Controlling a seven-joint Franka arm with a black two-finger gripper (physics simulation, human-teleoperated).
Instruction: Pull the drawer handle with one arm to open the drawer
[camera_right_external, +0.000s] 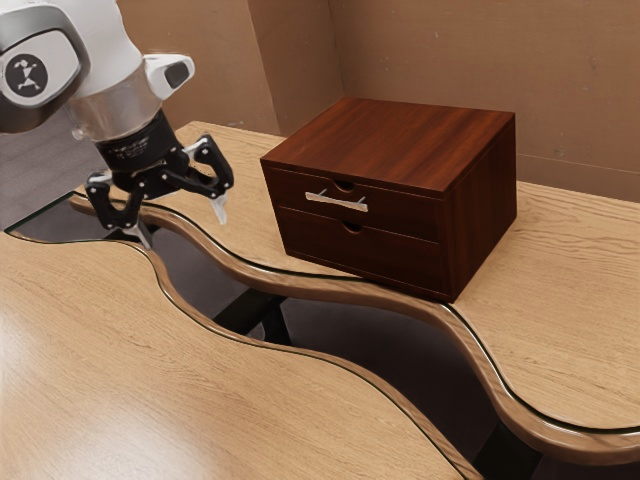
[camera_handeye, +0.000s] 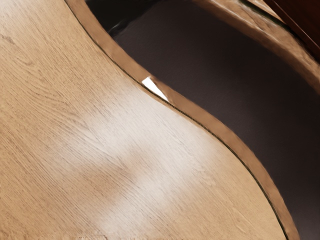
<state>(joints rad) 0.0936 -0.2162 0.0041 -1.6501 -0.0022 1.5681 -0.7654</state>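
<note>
Mahogany drawers (camera_right_external: 352, 215) shut, handle (camera_right_external: 337, 201) untouched, spread claw (camera_right_external: 182, 227) well apart, arm (camera_right_external: 70, 60) cropped

Light wooden table (camera_right_external: 150, 380) with a wavy dark strip (camera_right_external: 370, 345), brown wall (camera_right_external: 560, 70) behind.

brown walls (camera_right_external: 450, 50) behind; light wood table (camera_right_external: 100, 380) with wavy dark strip (camera_right_external: 400, 350) through middle
</note>
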